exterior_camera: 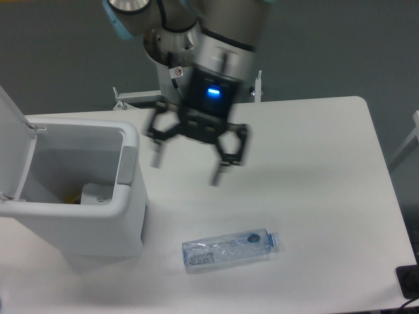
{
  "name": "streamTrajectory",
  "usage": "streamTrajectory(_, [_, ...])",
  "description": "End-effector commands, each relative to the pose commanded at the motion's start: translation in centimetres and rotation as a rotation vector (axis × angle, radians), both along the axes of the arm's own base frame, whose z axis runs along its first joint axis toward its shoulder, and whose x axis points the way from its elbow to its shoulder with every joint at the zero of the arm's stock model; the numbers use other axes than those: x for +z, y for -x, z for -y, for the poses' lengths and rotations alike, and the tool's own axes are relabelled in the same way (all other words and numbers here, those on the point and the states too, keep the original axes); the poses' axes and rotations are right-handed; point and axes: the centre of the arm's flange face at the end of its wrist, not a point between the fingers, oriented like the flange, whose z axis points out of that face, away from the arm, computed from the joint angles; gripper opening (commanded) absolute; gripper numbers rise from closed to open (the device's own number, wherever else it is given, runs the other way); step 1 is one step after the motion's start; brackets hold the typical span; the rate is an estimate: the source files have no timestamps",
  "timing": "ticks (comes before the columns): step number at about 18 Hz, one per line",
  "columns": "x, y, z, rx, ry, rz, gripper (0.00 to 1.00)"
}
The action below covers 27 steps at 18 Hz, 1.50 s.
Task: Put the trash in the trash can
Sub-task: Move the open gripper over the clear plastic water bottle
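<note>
Bottle (229,247) lying flat near the front of the white bench (327,196), blue cap pointing right, bin (85,196) at left with lid raised and something pale inside, hand (186,171) above between them, fingers spread, released, grasping nothing

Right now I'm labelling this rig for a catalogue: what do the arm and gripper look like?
The arm is silver-grey metal with a light blue joint cap at top left. The gripper has a black body with a glowing blue light and two black linkage fingers with pale tips; behind it, at the arm's base, are a black cable and a small red-and-white sticker.
</note>
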Motion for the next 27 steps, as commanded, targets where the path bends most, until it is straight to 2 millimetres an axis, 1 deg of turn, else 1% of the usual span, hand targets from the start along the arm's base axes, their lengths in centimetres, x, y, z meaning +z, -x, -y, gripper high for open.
streamTrajectory(1, [-1.2, 2.0, 1.3, 0.04, 0.069, -0.035, 1.0])
streamTrajectory(4, [-3.9, 4.4, 3.3, -0.003, 0.196, -0.106, 1.0])
streamTrajectory(5, [-4.4, 5.0, 3.7, -0.018, 0.22, -0.116, 1.0])
streamTrajectory(6, [-5.3, 5.4, 3.7, -0.035, 0.233, -0.116, 1.0])
streamTrajectory(7, [-5.7, 6.2, 4.1, -0.04, 0.24, -0.12, 1.0])
streamTrajectory(9, [-7.6, 7.4, 4.1, -0.075, 0.267, -0.125, 1.0])
streamTrajectory(12, [-11.3, 8.5, 3.9, -0.169, 0.372, -0.163, 1.0])
streamTrajectory(13, [-13.1, 9.0, 3.4, -0.2, 0.415, -0.171, 1.0])
streamTrajectory(15, [-13.8, 8.5, 2.0, -0.221, 0.449, -0.182, 1.0])
streamTrajectory(17, [-14.3, 8.3, 1.3, -0.217, 0.449, -0.173, 1.0])
streamTrajectory(19, [-14.8, 7.7, 0.2, -0.235, 0.45, -0.172, 1.0])
streamTrajectory(20, [-14.7, 7.8, 0.0, -0.245, 0.446, -0.186, 1.0])
streamTrajectory(21, [-14.6, 7.4, -0.5, -0.271, 0.444, -0.201, 1.0])
streamTrajectory(23, [-14.5, 5.9, -2.6, -0.368, 0.432, -0.266, 1.0])
streamTrajectory(24, [-15.1, 4.5, -4.3, -0.408, 0.424, -0.293, 1.0])
streamTrajectory(25, [-15.7, 3.7, -5.4, -0.425, 0.422, -0.298, 1.0])
streamTrajectory(26, [-16.5, 3.3, -6.0, -0.436, 0.425, -0.295, 1.0])
streamTrajectory(27, [-16.9, 2.5, -6.8, -0.462, 0.425, -0.299, 1.0])
